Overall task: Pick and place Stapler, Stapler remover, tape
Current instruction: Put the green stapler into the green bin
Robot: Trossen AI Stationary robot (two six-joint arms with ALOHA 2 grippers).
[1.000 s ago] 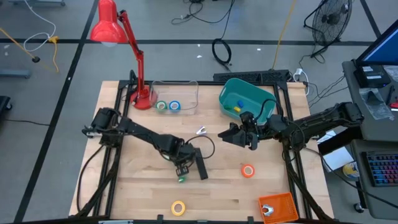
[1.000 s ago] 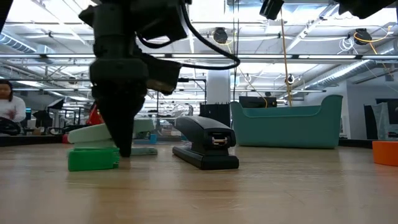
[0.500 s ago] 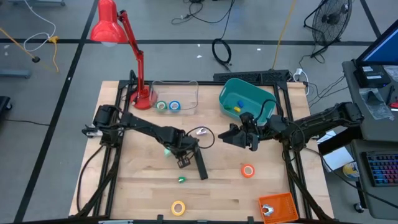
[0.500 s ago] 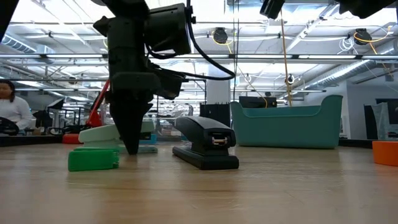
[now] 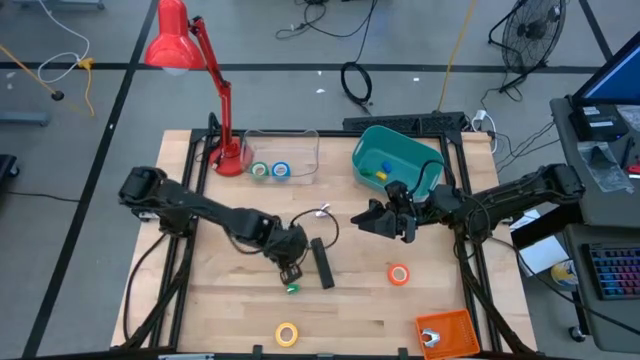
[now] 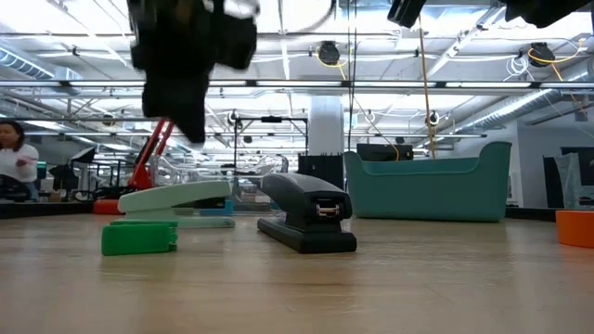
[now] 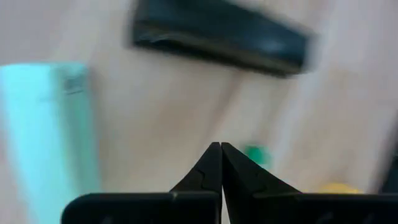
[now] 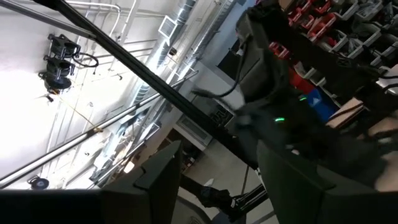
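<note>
The black stapler (image 5: pixel 322 262) lies flat on the wooden table, with a small green block (image 5: pixel 291 289) beside its near end. My left gripper (image 5: pixel 290 270) hangs shut above the table between them, holding nothing; the low view shows its tip (image 6: pixel 195 137) well above a mint-green stapler (image 6: pixel 176 198). An orange tape roll (image 5: pixel 399 274) and a yellow one (image 5: pixel 287 334) lie on the table. Green (image 5: pixel 260 171) and blue (image 5: pixel 281 171) rolls sit in a clear tray. A small silvery thing (image 5: pixel 322 212) lies at mid table. My right gripper (image 5: pixel 365 218) waits open, raised.
A teal bin (image 5: pixel 395 160) stands at the back right and a red desk lamp (image 5: pixel 225 150) at the back left. An orange object (image 5: pixel 445 333) sits at the near right corner. A person shows in the room beyond the table (image 6: pixel 14 167).
My left gripper has stayed shut and risen from the table, where its tip stood next to the green block, to well above the mint-green stapler. The block and both staplers have kept their places.
</note>
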